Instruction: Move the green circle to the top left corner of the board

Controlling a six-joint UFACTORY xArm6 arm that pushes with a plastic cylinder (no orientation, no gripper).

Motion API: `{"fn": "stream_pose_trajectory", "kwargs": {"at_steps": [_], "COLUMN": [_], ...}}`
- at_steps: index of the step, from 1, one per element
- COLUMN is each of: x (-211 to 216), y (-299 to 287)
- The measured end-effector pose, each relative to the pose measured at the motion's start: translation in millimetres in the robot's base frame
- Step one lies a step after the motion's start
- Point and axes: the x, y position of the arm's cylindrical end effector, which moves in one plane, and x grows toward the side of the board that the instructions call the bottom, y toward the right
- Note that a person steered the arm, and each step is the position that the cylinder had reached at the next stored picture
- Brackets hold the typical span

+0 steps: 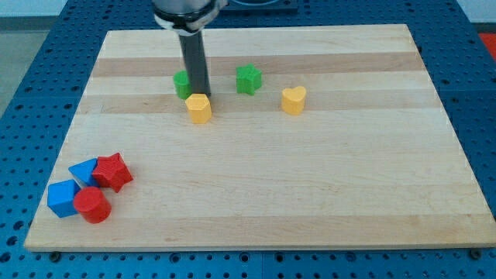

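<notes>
resting on the board (325,194), my tip (201,94) sat touching the green circle's (182,84) right side, just above a yellow block (198,108). no jaws existed, only a bare rod. the circle lay upper-centre, so the top-left corner was left and slightly up, away from the tip.

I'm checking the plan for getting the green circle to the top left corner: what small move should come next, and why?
Probably a short push toward the view's upper left. My tip sits just right of the green circle block, with the yellow block right below it, so a left-upward nudge should send the circle toward the wooden board's corner.
</notes>
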Motion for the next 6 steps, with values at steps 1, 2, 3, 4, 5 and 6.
{"fn": "stream_pose_trajectory", "kwargs": {"at_steps": [1,2,3,4,5,6], "x": [-27,-44,-61,-72,-80,-90], "y": [-33,-69,-107,-136,-150,-151]}}
